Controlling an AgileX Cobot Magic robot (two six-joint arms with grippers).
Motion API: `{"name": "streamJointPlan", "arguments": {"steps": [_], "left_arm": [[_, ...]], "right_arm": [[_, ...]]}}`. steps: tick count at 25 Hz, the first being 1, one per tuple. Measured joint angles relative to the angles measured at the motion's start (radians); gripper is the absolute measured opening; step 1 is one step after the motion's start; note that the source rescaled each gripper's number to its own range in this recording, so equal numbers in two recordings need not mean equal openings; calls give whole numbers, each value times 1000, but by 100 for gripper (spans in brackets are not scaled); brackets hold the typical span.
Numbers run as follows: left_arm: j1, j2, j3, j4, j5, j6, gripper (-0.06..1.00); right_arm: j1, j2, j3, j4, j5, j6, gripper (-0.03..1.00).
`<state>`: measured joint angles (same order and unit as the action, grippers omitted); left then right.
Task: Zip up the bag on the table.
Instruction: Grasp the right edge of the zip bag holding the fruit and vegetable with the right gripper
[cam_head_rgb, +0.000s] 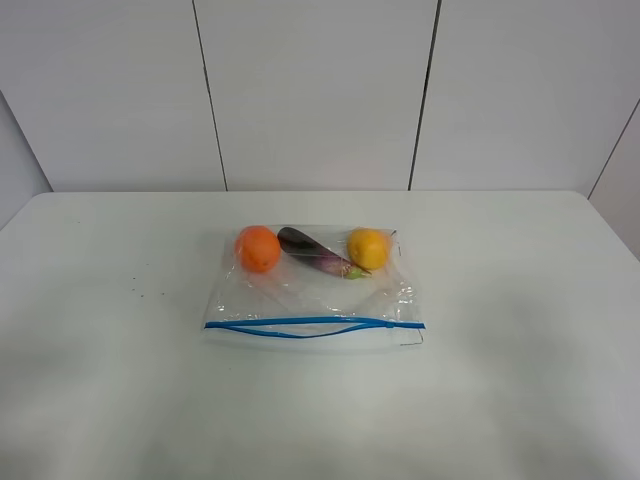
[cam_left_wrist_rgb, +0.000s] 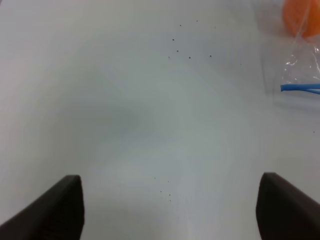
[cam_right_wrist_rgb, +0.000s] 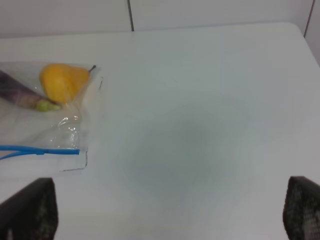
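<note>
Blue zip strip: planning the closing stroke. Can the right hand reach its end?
Probably yes: the right hand is open, with only bare table between it and the blue zip strip.

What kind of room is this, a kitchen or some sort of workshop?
Probably a lab or test bench rather than a kitchen: a bare white table, blank white wall panels behind it, and just one clear bag holding fruit, laid out in the middle as if staged.
</note>
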<state>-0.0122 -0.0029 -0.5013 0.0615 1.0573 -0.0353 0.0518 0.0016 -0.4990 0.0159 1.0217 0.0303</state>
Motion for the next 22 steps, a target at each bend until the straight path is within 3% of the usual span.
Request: {"name": "streamJointPlan", "arguments": {"steps": [12,22], "left_arm": [[0,0,0,0,0,0,93],[0,0,0,0,0,0,93]], "right_arm": [[0,35,-12,0,0,0,100],[0,636,-213,43,-3,0,100]]}}
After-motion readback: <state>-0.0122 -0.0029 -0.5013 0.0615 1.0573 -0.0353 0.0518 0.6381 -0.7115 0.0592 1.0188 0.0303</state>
